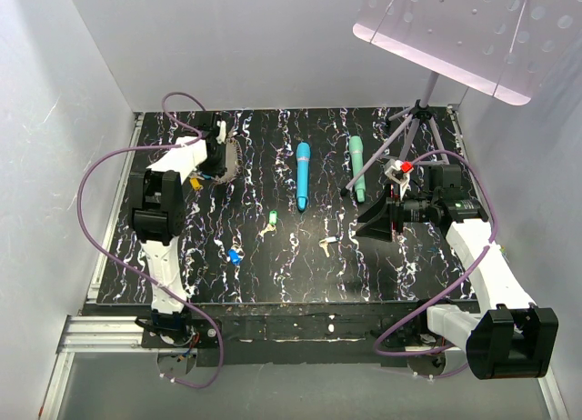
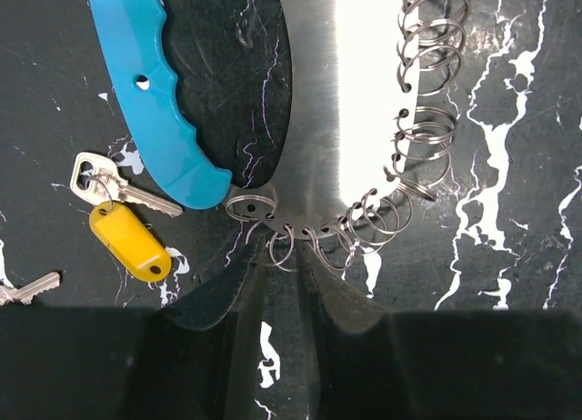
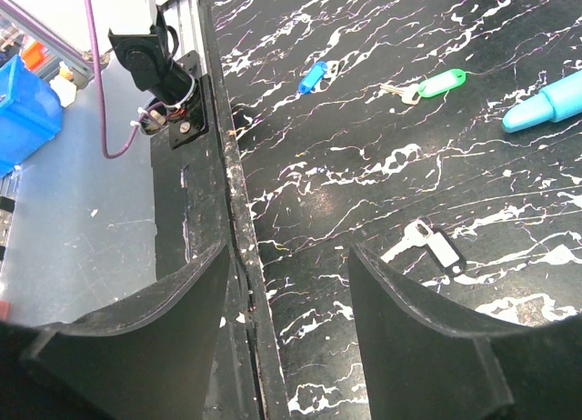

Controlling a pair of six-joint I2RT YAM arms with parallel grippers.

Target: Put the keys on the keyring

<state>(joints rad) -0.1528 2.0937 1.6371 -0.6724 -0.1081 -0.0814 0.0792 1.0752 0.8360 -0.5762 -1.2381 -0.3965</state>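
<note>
The keyring (image 1: 233,156) lies at the back left: a bright blue curved band (image 2: 145,102) joined to a shiny metal strip strung with small wire rings (image 2: 364,215). My left gripper (image 1: 216,158) stands over it, its jaws nearly together around one small ring (image 2: 281,249). The yellow key (image 2: 127,240) lies just left of it and also shows in the top view (image 1: 194,178). The green key (image 1: 268,223), blue key (image 1: 235,255) and cream key (image 1: 327,245) lie apart mid-table. My right gripper (image 1: 371,222) is open and empty above the table (image 3: 286,288), with the cream key (image 3: 435,247) beside its right finger.
A blue wand (image 1: 302,175) and a teal wand (image 1: 357,167) lie at the back centre. A tripod (image 1: 414,129) with a tilted panel stands at the back right. Another silver key (image 2: 25,288) shows at the left wrist view's edge. A blue bin (image 3: 23,106) sits off the table.
</note>
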